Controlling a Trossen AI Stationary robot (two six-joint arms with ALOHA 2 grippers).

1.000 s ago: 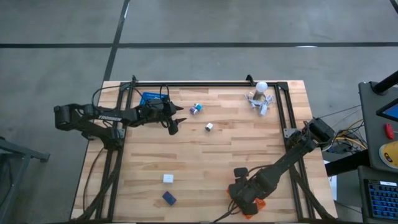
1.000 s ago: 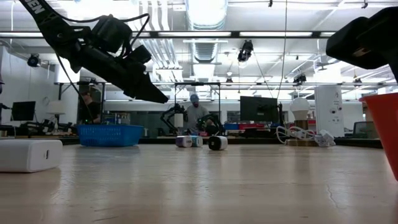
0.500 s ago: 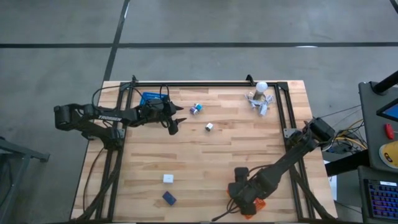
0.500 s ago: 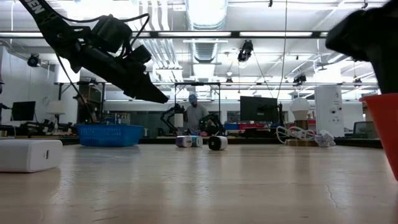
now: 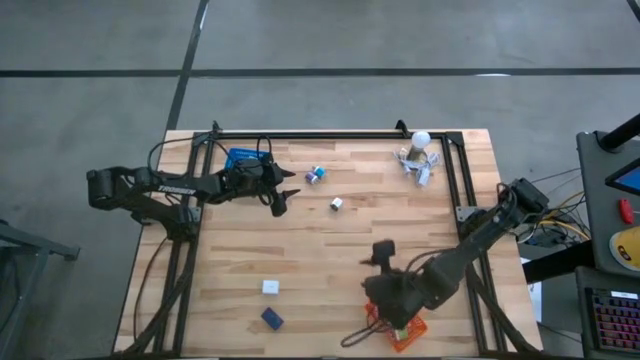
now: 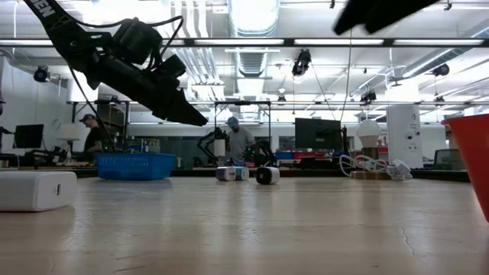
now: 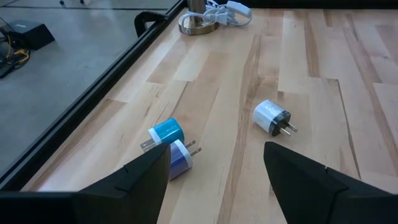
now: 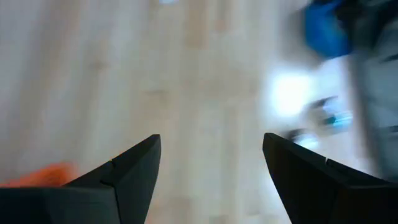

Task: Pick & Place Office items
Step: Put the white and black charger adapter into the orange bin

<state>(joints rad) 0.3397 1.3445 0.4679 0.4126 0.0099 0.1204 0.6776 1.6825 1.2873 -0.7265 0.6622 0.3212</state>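
Note:
My left gripper (image 7: 214, 152) hangs open above the table's far left part (image 5: 285, 193), beside the blue basket. Ahead of it lie a teal plug (image 7: 166, 132) touching a blue-and-white one (image 7: 180, 155), and farther right a white plug (image 7: 270, 117) on its side. A white box (image 5: 270, 287) and a dark blue box (image 5: 272, 318) rest flat near the front edge. My right gripper (image 8: 211, 143) is open with nothing between its fingers, raised high over the near right part, close to the orange basket (image 5: 405, 330).
The blue mesh basket (image 5: 243, 158) stands at the far left, and the orange basket's wall (image 6: 470, 160) stands at the near right. A white ball-topped cluster (image 5: 418, 155) sits at the far right. Black frame rails (image 5: 330, 134) run along the table's edges. People stand in the room behind.
My right gripper has risen from just over the orange basket and swung toward the table's far edge. The orange basket stays in place.

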